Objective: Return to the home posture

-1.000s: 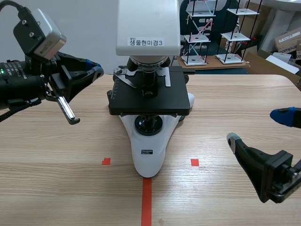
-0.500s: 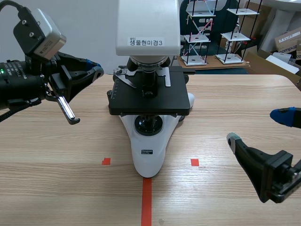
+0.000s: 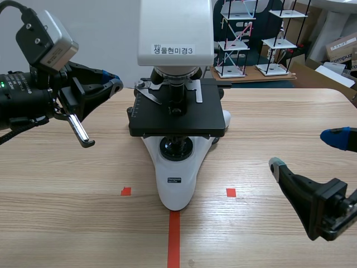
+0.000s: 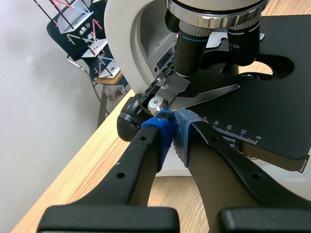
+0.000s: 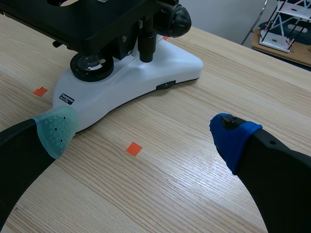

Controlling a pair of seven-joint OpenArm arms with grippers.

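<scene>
Two grippers flank your microscope (image 3: 176,167), which stands between them. The left gripper (image 3: 109,84) hangs raised beside the black stage (image 3: 177,114), pads pressed together on nothing, just short of a black knob (image 4: 129,119). The right gripper (image 3: 304,151) sits low over the table (image 3: 67,167), fingers spread wide, well apart from the white base. Wire-frame racks (image 3: 234,39) stand behind.

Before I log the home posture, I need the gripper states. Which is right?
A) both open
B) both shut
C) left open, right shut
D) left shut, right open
D: the left gripper has its pads pressed together with nothing between them, while the right gripper has its fingers wide apart and holds nothing.
</scene>
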